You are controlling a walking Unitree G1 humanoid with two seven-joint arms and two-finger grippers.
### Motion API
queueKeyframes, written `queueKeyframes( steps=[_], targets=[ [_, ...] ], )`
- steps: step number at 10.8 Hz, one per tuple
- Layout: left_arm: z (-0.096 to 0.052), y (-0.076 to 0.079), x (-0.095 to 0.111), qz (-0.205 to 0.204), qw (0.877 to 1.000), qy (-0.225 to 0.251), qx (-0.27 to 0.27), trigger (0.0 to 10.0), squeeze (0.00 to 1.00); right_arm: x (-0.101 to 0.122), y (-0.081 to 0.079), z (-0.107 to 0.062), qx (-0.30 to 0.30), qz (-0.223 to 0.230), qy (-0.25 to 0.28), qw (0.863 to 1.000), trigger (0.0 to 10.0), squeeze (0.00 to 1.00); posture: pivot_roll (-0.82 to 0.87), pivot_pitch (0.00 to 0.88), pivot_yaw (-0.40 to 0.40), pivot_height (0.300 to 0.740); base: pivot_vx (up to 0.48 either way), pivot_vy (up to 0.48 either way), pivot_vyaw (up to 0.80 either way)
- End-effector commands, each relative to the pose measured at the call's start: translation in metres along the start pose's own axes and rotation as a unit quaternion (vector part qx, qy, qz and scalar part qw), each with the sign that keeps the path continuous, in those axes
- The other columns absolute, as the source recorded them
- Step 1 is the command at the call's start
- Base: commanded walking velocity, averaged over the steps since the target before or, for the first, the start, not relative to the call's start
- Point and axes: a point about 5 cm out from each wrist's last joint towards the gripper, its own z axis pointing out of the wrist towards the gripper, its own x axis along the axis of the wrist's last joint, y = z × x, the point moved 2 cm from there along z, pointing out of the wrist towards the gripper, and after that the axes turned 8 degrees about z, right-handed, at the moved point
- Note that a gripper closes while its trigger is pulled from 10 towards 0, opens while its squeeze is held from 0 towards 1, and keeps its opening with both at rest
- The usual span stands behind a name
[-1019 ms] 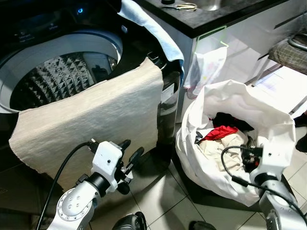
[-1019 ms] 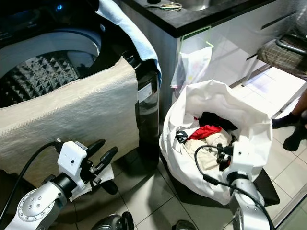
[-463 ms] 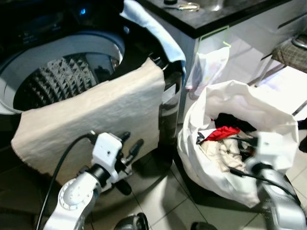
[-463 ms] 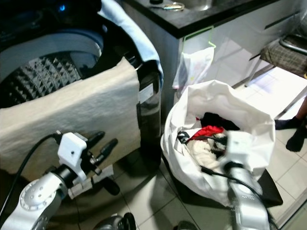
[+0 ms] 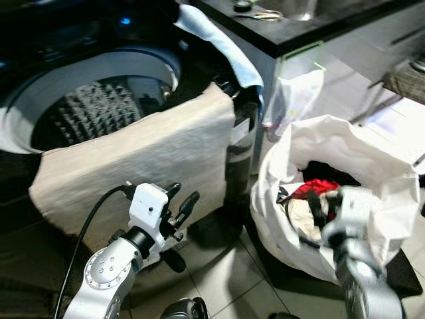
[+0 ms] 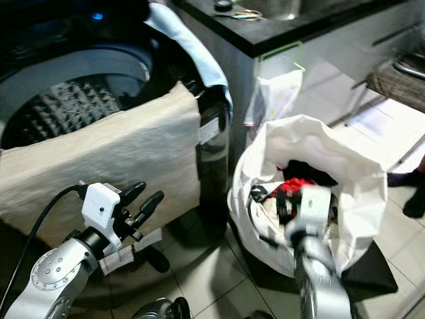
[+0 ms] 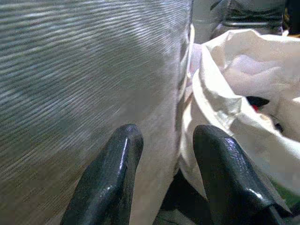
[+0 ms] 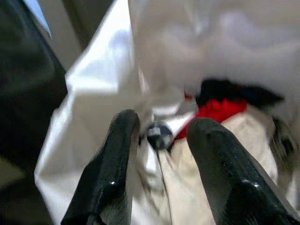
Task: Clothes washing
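**Right arm swings over the laundry bag**

Since a second ago the right arm has moved left across the bag's mouth, and it shows blurred in the head views; the whole scene has also slid a little rightward, which is the camera moving, not the things.

Nearest, the left gripper (image 5: 184, 205) hovers low above the tiled floor (image 5: 219, 272), its two black fingers apart and holding nothing. Just beyond it hangs the beige towel (image 5: 139, 156), draped over the front rim of the washing machine (image 5: 86, 73); in the left wrist view the ribbed cloth lies right in front of the fingertips (image 7: 123, 140), though contact cannot be told.

To the right, the right gripper (image 8: 159, 126) sits at the opening of the white laundry bag (image 5: 362, 149), fingers spread, empty, and pointing at the clothes inside: a red garment (image 8: 220, 108), a cream one (image 8: 187, 173) and something dark behind them. The bag stands on the floor just beside the machine.

Farther back, the open drum (image 5: 89, 113) shows its studded wall, a light blue cloth (image 5: 226, 50) trails over the machine's far corner, and a dark countertop (image 5: 299, 33) carries a pair of scissors (image 5: 265, 14).
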Motion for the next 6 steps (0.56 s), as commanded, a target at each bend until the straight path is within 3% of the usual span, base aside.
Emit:
queueKeyframes(
  steps=[1,6],
  targets=[
    [0.001,0.000,-0.003,0.012,1.000,-0.003,0.000,10.0,0.00,-0.005,-0.004,-0.003,0.005,-0.004,-0.009,1.000,10.0,0.00,-0.05,0.051,0.115,0.740,0.000,0.000,0.00],
    [0.012,0.003,0.006,-0.003,1.000,0.019,-0.016,10.0,0.00,-0.005,0.005,0.001,-0.018,-0.011,-0.007,1.000,10.0,0.00,-0.06,0.049,0.123,0.740,0.000,0.000,0.00]
  ],
)
